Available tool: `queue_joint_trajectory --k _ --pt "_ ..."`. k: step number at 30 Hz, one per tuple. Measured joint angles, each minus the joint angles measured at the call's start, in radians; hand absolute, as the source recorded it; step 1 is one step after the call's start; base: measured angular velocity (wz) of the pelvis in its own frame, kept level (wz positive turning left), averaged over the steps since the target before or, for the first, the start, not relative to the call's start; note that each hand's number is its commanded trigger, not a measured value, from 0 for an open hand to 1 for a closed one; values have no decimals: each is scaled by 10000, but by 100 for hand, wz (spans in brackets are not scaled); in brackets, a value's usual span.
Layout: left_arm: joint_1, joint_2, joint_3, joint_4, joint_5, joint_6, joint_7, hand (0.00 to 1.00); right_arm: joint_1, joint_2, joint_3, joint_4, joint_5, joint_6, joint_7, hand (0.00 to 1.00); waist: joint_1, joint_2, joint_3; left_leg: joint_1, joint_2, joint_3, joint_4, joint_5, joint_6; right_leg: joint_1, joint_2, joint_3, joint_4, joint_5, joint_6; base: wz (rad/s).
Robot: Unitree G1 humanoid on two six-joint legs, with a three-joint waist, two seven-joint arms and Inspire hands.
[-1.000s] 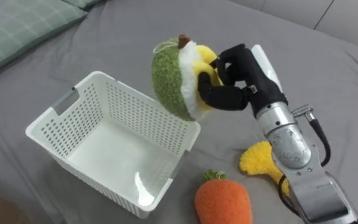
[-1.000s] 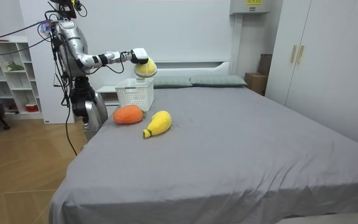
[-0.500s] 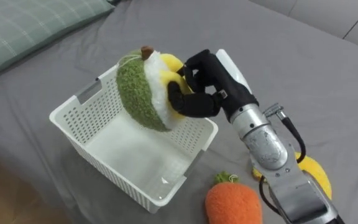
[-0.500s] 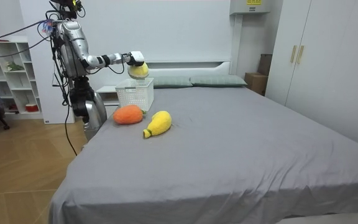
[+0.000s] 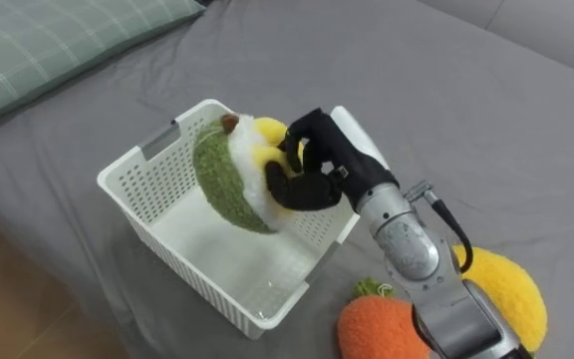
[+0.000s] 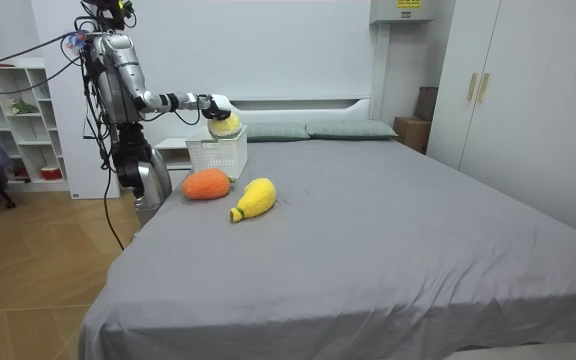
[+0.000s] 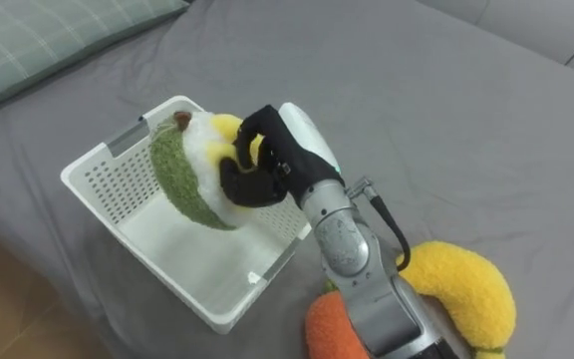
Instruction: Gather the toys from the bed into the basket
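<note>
Left eye view: fuzzy round plush (image 5: 225, 181) in grip of right hand (image 5: 317, 172), over perforated basket (image 5: 145, 189).

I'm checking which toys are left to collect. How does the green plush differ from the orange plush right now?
The green plush is gripped in the right hand at the white basket's opening, while the orange plush lies on the grey bed outside the basket. The green plush shows white and yellow inside its shell, but the orange plush is one colour with a small green tuft. Both are fuzzy soft toys.
</note>
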Motion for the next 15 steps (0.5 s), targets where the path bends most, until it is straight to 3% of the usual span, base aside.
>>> queue_joint_trajectory --k 6,15 --pt "29 -27 2 57 1 74 -2 0 1 42 -3 0 -33 2 12 0 -15 70 48 -68 -7 -38 50 -1 -2 -35 3 -9 0 0 0 2" --pt "47 -53 3 51 6 76 -2 0 3 38 -16 1 -342 10 20 0 -54 62 37 -161 -20 -55 128 17 4 -127 -1 1 6 3 1 0"
